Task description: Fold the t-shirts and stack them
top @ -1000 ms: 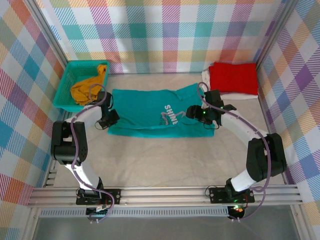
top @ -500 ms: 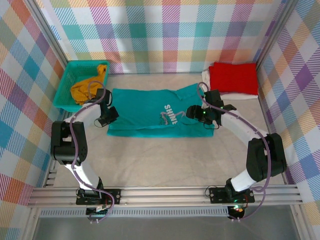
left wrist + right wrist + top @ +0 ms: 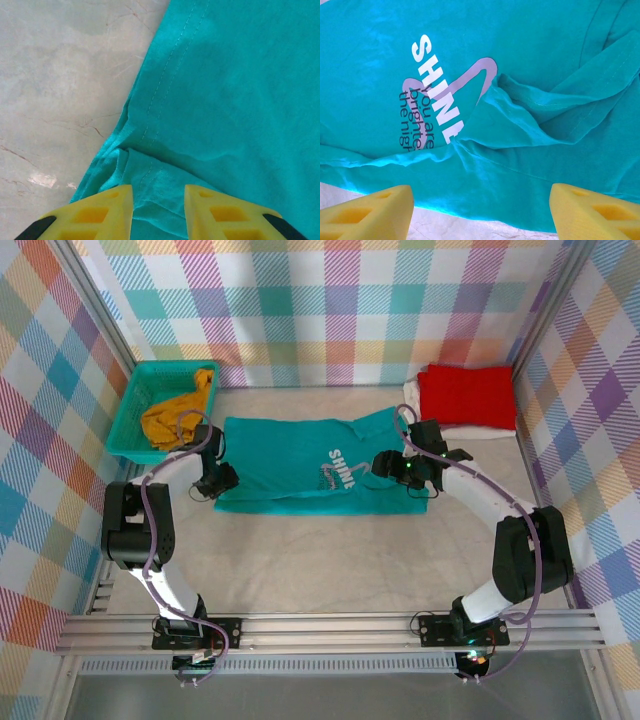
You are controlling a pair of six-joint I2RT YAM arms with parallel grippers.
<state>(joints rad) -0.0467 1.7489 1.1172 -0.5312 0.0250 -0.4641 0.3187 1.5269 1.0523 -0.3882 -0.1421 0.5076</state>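
The teal t-shirt (image 3: 290,465) with the white "SHINE" print (image 3: 435,85) lies spread across the middle of the table, partly folded. My left gripper (image 3: 222,480) is at its left edge. Its yellow fingers (image 3: 100,212) stand a little apart, over a bunched hem of teal cloth (image 3: 235,100). My right gripper (image 3: 388,466) hovers wide open over the shirt's right part (image 3: 520,50), where a sleeve is folded in. The red t-shirt (image 3: 465,395) lies folded on the white one (image 3: 470,432) at the back right. The mustard-yellow t-shirt (image 3: 175,415) is crumpled in the basket.
A teal mesh basket (image 3: 133,405) stands at the back left against the checked wall. Bare marble tabletop (image 3: 330,560) stretches between the shirt and the arm bases. Checked walls close the left, back and right sides.
My left gripper's jaws have parted from shut, loosening on the shirt's left edge, and it has shifted slightly. The right arm and the shirt have stayed put.
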